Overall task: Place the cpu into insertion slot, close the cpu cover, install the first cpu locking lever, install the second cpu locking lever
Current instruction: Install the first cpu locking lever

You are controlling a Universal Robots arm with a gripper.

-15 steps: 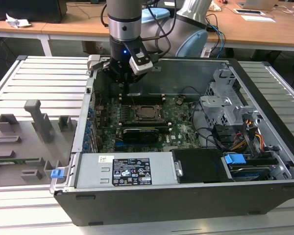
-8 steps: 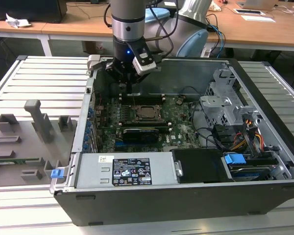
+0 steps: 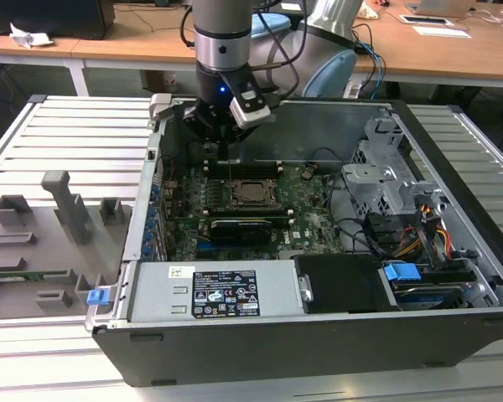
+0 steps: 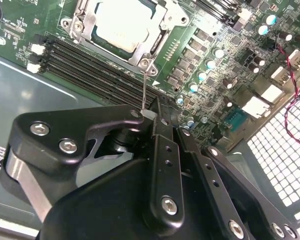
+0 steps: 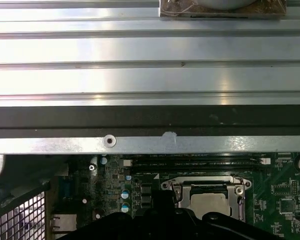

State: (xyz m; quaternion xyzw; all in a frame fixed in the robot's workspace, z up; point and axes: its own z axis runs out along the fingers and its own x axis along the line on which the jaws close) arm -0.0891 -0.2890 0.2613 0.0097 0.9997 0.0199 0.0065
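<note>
The cpu [image 4: 124, 22] lies seated in the insertion slot [image 3: 251, 193], its pale face showing through the cut-out of the cpu cover [image 4: 161, 30], which rests flat over it; so placing and closing look done, and the work in hand is, by my judgement, one of the locking levers (first or second, I cannot tell). In the second wrist view a thin locking lever [image 4: 144, 87] stands up from the socket's corner screw and ends right at the tool [image 4: 154, 114], whose fingers are drawn together, pinching the rod's tip; nothing else is held. In the exterior view the arm hangs inside the open computer case [image 3: 318, 335], just behind the socket, and the case sits on the slatted desk [image 3: 84, 134]. Latching such a lever would call for a firm pinch on a springy, slippery wire, a swing down along its hinge arc toward the green motherboard [image 4: 225, 55], and a sideways tuck under its catch; the memory slots [image 4: 90, 62] beside it leave little room.
</note>
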